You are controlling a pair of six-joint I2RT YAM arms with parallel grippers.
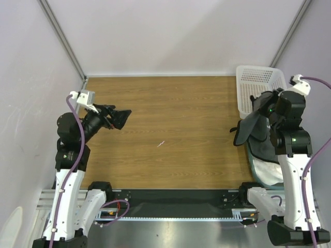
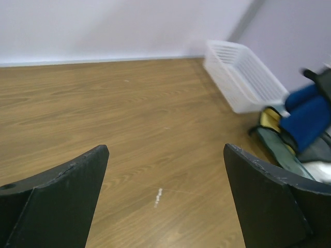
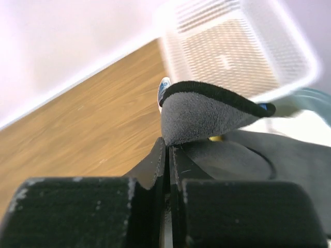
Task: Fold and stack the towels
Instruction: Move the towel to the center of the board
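Grey towel (image 1: 251, 126) hangs at frame right, nipped in the closed right pincer (image 3: 166, 147), seemingly for spreading; left pincer (image 2: 165, 147) gapes, idle.

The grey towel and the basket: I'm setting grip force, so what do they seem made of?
The grey towel looks like soft cloth, matte with a fine suede-like nap, folding over in a soft curve. The basket is probably rigid white plastic, smooth, its walls a regular grid of holes.
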